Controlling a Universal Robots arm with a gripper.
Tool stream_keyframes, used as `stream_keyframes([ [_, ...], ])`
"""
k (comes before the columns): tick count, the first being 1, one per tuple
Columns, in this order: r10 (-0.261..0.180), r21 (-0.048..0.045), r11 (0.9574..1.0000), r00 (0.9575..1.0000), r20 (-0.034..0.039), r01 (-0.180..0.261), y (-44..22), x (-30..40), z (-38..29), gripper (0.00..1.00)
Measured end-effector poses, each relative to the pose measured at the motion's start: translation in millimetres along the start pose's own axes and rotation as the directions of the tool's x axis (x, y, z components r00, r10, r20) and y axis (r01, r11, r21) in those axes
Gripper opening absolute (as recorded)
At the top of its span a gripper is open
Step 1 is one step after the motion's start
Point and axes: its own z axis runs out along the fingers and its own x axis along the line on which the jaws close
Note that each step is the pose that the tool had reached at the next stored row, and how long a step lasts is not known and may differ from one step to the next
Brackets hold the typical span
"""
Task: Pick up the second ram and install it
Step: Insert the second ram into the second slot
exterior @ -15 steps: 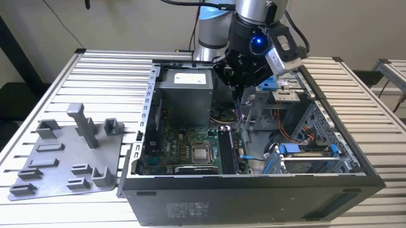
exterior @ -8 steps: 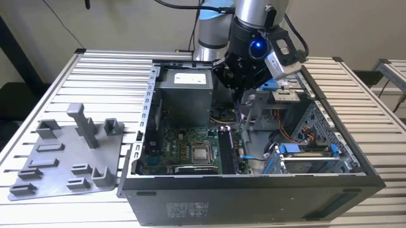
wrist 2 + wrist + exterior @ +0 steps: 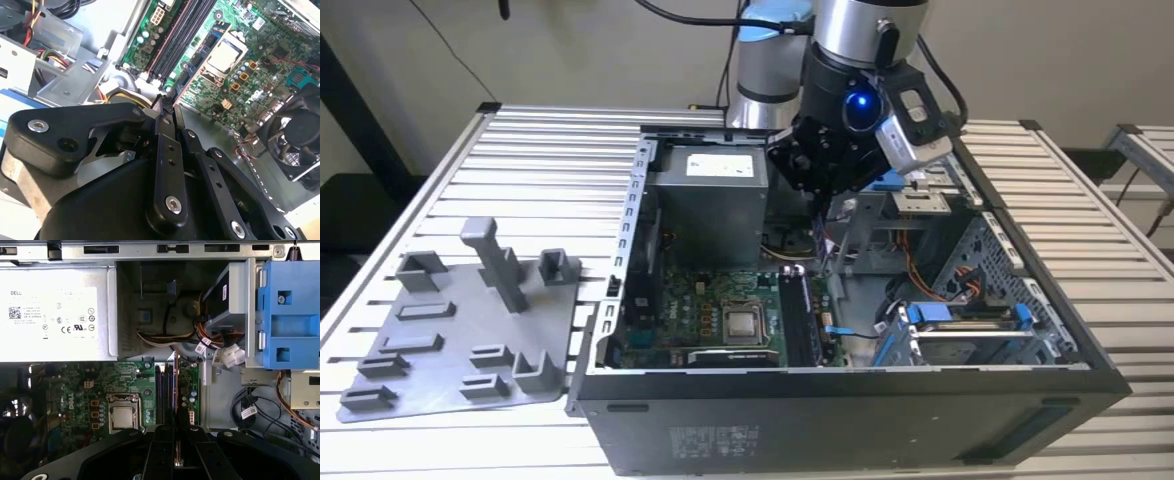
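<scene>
The robot arm point(image 3: 854, 40) reaches down into the open computer case point(image 3: 854, 385), which lies on its side on the slatted desk point(image 3: 547, 140). The jaws are closed on the second ram point(image 3: 176, 400). In both wrist views the black fingers point(image 3: 167, 165) press together on the stick, with no gap visible apart from the stick itself. In the first wrist view the second ram is seen edge-on as a thin reddish-brown line running out from between the fingers. It is aligned lengthwise with the dark memory slots point(image 3: 162, 390) on the green motherboard point(image 3: 75, 390). Whether its lower edge touches a slot cannot be determined. In the second wrist view, a long stretch of the stick point(image 3: 170, 97) projects past the fingertips, toward the slots point(image 3: 177, 37). The processor socket point(image 3: 123, 416) sits just beside the slots, on the side away from the blue drive bracket point(image 3: 290, 315). The grey power supply point(image 3: 55, 315) occupies the case corner beyond the motherboard. A black fan point(image 3: 295, 135) sits near the motherboard edge. In the exterior view, a grey fixture plate point(image 3: 454, 340) with upright posts lies on the desk at the exterior view's left of the case, well apart from the jaws.
</scene>
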Motion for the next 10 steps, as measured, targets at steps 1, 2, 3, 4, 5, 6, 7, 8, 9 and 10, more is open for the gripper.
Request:
stream_keyframes([
  [1, 0.000, 0.0000, 1.0000, 1.0000, 0.0000, 0.000, -0.1, 0.0, 0.6, 0.14],
  [2, 0.000, 0.0000, 1.0000, 1.0000, 0.0000, 0.000, -0.3, 0.0, 1.1, 0.14],
  [3, 0.000, 0.0001, 1.0000, 1.0000, 0.0000, 0.000, -0.4, 0.0, 1.5, 0.14],
  [4, 0.000, 0.0002, 1.0000, 1.0000, 0.0000, 0.000, -0.5, 0.0, 2.0, 0.14],
  [5, 0.000, 0.0001, 1.0000, 1.0000, 0.0000, 0.000, -0.6, 0.0, 2.6, 0.14],
  [6, 0.000, 0.0001, 1.0000, 1.0000, 0.0000, 0.000, -0.6, 0.0, 3.0, 0.14],
  [7, 0.000, 0.0000, 1.0000, 1.0000, 0.0000, 0.000, -0.6, 0.0, 3.6, 0.14],
  [8, 0.000, -0.0001, 1.0000, 1.0000, 0.0000, 0.000, -0.6, 0.0, 4.1, 0.14],
  [9, 0.000, -0.0001, 1.0000, 1.0000, 0.0000, 0.000, -0.7, 0.0, 4.7, 0.14],
  [10, 0.000, 0.0000, 1.0000, 1.0000, 0.0001, 0.000, -0.7, 0.0, 5.2, 0.14],
])
